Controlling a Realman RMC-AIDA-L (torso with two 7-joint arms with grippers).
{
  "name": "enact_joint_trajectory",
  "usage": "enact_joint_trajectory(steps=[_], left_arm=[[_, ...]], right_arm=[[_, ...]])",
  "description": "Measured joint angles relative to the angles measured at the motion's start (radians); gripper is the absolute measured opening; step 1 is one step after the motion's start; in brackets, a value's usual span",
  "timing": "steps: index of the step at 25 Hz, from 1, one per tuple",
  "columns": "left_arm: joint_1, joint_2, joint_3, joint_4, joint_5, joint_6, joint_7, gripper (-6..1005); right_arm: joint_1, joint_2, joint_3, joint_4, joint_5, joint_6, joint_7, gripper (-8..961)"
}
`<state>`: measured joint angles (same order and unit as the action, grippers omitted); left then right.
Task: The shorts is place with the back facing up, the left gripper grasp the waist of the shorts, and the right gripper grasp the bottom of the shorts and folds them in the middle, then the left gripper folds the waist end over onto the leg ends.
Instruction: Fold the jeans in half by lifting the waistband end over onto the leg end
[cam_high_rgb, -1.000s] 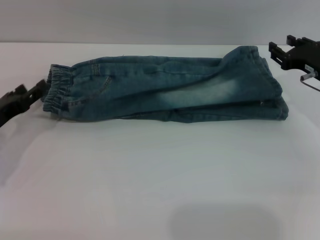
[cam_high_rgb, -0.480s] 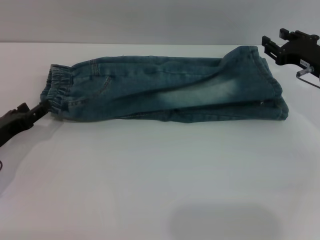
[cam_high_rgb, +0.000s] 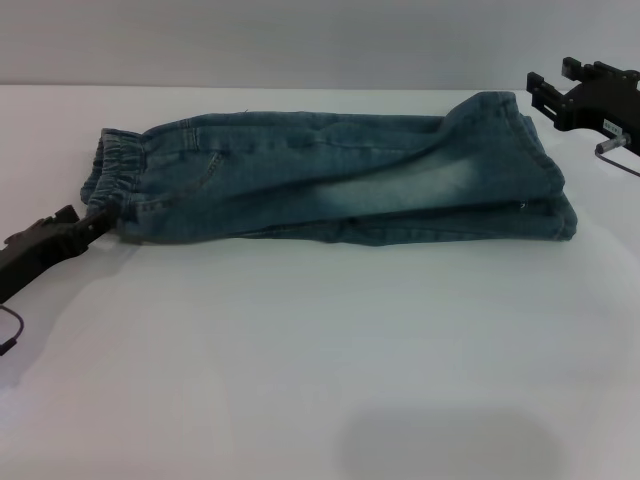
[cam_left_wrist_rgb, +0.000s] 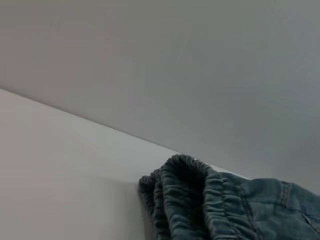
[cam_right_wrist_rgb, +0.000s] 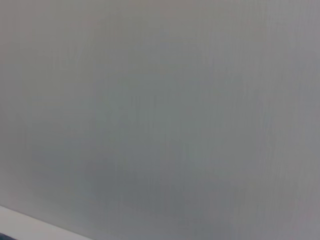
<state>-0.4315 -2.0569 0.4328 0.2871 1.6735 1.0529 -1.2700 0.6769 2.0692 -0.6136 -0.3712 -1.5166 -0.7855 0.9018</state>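
Shorts (cam_high_rgb: 340, 175) lie folded lengthwise on white surface (cam_high_rgb: 320, 360), waist (cam_high_rgb: 112, 185) at robot's left, leg ends (cam_high_rgb: 550, 190) at right. Left gripper (cam_high_rgb: 88, 228) sits low on surface w/ tip touching waist's near corner; its fingers are apart. Right gripper (cam_high_rgb: 545, 95) hovers just beside far leg hem, apart from fabric; its fingers are part open.
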Motion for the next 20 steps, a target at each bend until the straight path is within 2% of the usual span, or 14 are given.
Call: enact_joint_trajectory(steps=[20], left_arm=[[-0.058, -0.002, 0.014, -0.040, -0.002, -0.050, 0.000, 709]], right_arm=[[-0.004, 0.000, 0.009, -0.002, 0.003, 0.000, 0.000, 493]])
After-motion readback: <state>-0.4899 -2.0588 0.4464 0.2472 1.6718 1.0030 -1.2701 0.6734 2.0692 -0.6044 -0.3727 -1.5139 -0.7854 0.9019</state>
